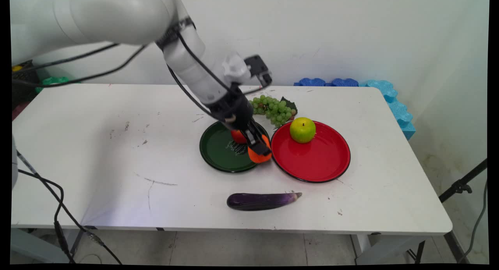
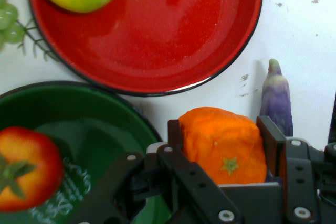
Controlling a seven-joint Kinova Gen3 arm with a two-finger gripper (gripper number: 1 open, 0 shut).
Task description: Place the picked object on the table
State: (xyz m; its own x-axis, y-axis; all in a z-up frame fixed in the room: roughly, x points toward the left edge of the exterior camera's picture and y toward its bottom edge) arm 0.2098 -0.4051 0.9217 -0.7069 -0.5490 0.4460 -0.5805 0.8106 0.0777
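The orange [image 2: 223, 145] sits squarely between the two fingers of the gripper [image 1: 259, 149], which are closed onto its sides; in the hand view a black pad presses each flank of the fruit, and its small green star-shaped stem mark faces the camera. The fruit is round, a little lumpy, and bright orange with a matte skin. In the main view it is at the right rim of the green plate [image 1: 218, 153], in the narrow gap where that plate nearly meets the red plate [image 1: 315, 160]; it does not rest on the rim but hangs well above it.

The arm slants down from the upper left, so the fingers point down and to the right.

Just behind the gripper, on the green plate, lies a red tomato [image 1: 237, 136]. Beyond the fingertips, on the far part of the red plate, stands a green apple [image 1: 302, 130]. A bunch of green grapes [image 1: 275, 109] lies on the table behind both plates. Nearer the table's [image 1: 97, 164] front edge, well apart from the gripper, a purple eggplant [image 1: 262, 201] lies lengthwise.
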